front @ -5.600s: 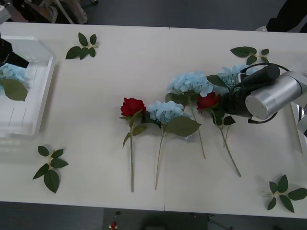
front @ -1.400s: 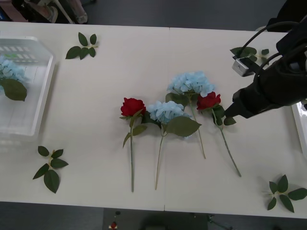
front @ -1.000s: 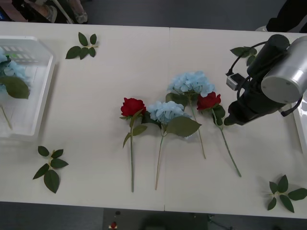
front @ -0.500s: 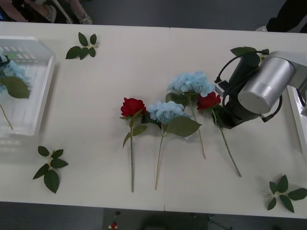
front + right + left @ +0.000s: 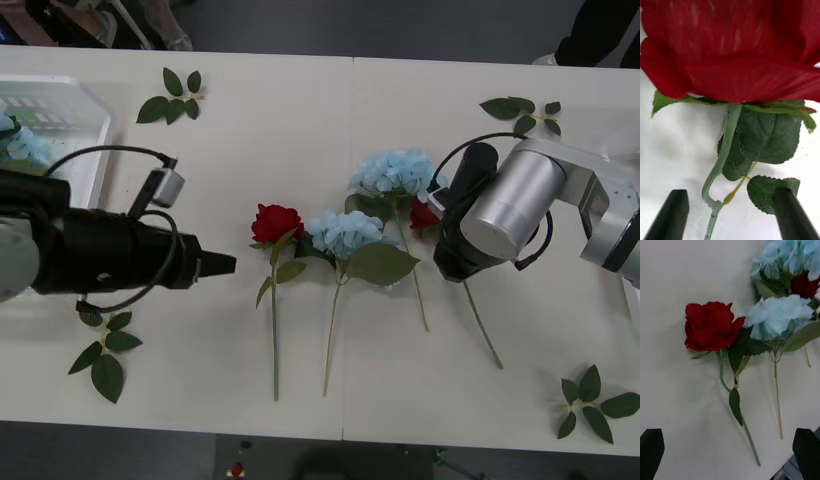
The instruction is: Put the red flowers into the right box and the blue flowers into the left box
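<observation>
Two red flowers lie on the white table: one rose (image 5: 276, 221) (image 5: 709, 325) left of centre, the other (image 5: 422, 213) (image 5: 733, 48) half covered by my right arm (image 5: 500, 210). Between them lie two blue flowers (image 5: 343, 232) (image 5: 398, 172). My right gripper (image 5: 730, 215) is open just over the right rose, its fingers on either side of the stem (image 5: 724, 150) below the bloom. A short way left of the left rose, my left gripper (image 5: 228, 265) (image 5: 730, 453) is open and points at it. The left box (image 5: 90, 120) holds a blue flower (image 5: 25, 145). The right box is out of view.
Loose leaf sprigs lie at the back left (image 5: 172, 97), front left (image 5: 105, 355), back right (image 5: 520, 108) and front right (image 5: 592, 400). The stems of the flowers run toward the table's front edge (image 5: 340, 432).
My left arm has come in from the left box toward the left rose. My right arm has swung left over the right rose.
</observation>
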Available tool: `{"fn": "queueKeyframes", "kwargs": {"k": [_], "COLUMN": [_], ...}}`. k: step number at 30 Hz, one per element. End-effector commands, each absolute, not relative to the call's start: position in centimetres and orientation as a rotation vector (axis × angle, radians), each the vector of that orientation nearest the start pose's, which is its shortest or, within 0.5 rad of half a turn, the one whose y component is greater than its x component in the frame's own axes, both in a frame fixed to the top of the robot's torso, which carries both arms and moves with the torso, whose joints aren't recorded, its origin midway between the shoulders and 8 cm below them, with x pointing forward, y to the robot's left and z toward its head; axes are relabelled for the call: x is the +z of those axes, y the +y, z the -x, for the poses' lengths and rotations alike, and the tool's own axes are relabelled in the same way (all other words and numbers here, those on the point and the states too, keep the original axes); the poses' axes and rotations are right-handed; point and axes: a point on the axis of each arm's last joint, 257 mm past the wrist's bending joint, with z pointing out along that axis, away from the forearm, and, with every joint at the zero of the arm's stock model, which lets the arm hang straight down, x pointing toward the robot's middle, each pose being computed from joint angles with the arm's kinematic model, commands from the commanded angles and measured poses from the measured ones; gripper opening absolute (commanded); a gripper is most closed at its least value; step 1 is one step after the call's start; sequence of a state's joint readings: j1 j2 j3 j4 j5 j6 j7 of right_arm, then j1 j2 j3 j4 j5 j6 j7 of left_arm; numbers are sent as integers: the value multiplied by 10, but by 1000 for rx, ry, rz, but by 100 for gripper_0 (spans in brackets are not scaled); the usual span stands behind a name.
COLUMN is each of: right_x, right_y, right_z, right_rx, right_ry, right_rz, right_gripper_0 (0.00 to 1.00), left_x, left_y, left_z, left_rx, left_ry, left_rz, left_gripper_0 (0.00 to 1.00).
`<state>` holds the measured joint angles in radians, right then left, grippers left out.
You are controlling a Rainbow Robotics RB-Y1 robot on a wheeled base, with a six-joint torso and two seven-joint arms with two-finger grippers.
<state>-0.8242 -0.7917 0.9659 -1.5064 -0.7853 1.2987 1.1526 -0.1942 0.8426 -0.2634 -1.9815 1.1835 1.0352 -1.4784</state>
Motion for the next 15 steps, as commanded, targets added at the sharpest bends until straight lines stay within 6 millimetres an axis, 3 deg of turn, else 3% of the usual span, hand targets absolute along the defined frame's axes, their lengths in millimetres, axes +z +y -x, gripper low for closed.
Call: {"fn": "queueKeyframes", "kwargs": {"k": [1, 3, 8, 12, 15], "right_x": [-316, -317, -321, -323, -322], "right_y": [-227, -227, -226, -227, -229], "right_z": [-499, -499, -503, -509, -512], "right_rx": [-263, -261, -260, -249, -247], "right_ry": [2707, 2709, 2702, 2694, 2688], "right_rz": [601, 599, 594, 576, 563], "right_gripper_0": [45, 32, 13, 3, 2], "left_x": [-239, -250, -280, -298, -315], "left_y": [139, 129, 112, 97, 86], "left_z": [-441, -448, -460, -470, -469], "left_rx": [-575, -537, -422, -347, -320], "left_ry": [2354, 2362, 2390, 2409, 2438], "left_rz": [-565, -599, -701, -770, -815], "left_gripper_0": [100, 100, 100, 100, 100]}}
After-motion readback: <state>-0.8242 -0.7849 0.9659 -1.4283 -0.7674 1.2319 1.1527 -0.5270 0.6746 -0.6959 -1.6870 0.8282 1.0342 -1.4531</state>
